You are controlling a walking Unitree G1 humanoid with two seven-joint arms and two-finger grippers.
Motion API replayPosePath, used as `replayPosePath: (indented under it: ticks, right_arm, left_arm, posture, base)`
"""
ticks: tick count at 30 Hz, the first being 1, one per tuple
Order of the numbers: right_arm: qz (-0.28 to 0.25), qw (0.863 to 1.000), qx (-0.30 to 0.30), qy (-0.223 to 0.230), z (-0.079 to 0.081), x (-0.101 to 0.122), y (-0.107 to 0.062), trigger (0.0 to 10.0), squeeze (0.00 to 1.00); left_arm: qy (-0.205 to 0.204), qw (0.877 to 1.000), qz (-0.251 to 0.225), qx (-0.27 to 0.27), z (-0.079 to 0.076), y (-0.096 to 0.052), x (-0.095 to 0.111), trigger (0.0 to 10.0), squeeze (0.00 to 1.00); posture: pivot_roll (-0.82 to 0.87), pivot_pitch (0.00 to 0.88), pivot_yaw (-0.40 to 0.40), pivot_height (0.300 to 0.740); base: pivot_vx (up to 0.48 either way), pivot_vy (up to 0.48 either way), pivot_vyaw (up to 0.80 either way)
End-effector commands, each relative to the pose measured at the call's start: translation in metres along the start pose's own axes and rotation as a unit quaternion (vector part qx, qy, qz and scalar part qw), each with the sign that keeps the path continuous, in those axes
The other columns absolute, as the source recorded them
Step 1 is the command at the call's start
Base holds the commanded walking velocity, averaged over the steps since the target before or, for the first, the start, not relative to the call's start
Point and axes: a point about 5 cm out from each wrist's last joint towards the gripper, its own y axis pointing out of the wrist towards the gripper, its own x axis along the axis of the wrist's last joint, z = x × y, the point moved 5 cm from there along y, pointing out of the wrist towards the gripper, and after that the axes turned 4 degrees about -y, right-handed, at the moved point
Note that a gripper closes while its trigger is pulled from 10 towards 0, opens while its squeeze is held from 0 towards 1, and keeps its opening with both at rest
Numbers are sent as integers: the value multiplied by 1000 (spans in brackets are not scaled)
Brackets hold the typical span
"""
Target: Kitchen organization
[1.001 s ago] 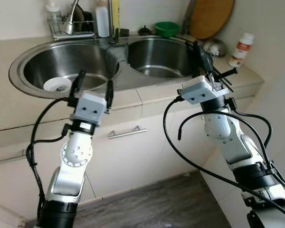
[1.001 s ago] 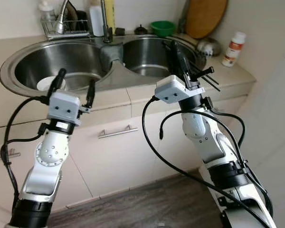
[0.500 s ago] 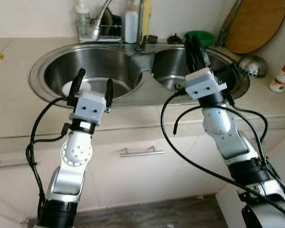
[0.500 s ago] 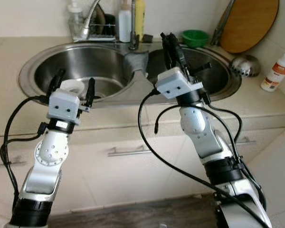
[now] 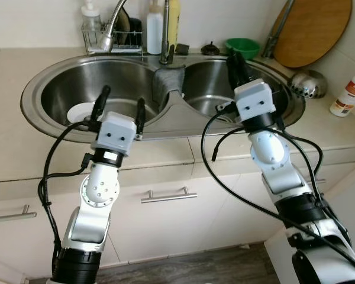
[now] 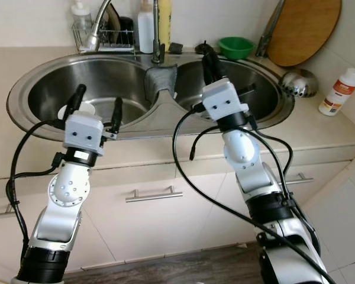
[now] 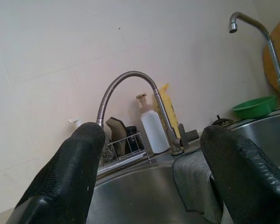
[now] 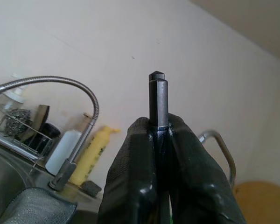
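My left gripper (image 5: 122,97) stands open over the near rim of the left basin (image 5: 59,89), fingers pointing up, nothing between them; the same open fingers (image 7: 79,163) frame the tap. A white dish (image 5: 83,112) lies in that basin just beyond it. My right gripper (image 5: 232,58) is raised over the near side of the right basin (image 5: 210,97) and is shut on a thin black rod-like utensil handle (image 8: 158,98) that sticks out past the fingertips. The rest of that utensil is hidden.
A grey cloth (image 5: 165,83) drapes over the sink divider. Behind the sink stand a wire rack (image 5: 106,38), bottles (image 5: 155,29), a tap and a green bowl (image 5: 242,46). A wooden board (image 5: 313,29), a metal holder with holes and a white bottle (image 5: 349,97) are at the right.
The camera has swung, so the sink now sits centred. My right gripper, still shut on the black handle, now points more upright over the right basin. The left gripper keeps its pose.
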Motion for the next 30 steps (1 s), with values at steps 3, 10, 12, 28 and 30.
replayPosePath:
  ticks: [3,10,12,28,30]
  right_arm:
    - [2,1000,-11,25,-2,-2,7,10000,0]
    - [3,999,-7,35,5,-2,12,10000,0]
    - [-10,999,-18,41,1,2,12,10000,0]
    - [-27,999,-24,15,-8,2,21,10000,0]
    - [-15,999,-26,13,-10,-6,20,10000,0]
  left_arm:
    - [-4,1000,-9,-7,-6,2,4,10000,0]
    - [-2,1000,-8,-5,-5,2,4,10000,0]
    - [-3,1000,-8,-5,-5,2,4,10000,0]
    - [-4,1000,-6,-12,-9,1,2,10000,0]
    - [-4,1000,-4,-12,-10,0,1,10000,0]
  posture:
    - [24,0,-74,740]
    - [33,0,-76,740]
    - [33,0,-76,740]
    - [37,0,-78,740]
    - [37,0,-78,740]
  base:
    - [0,0,0]
    - [0,0,457]
    - [0,0,800]
    - [0,0,0]
    - [0,0,0]
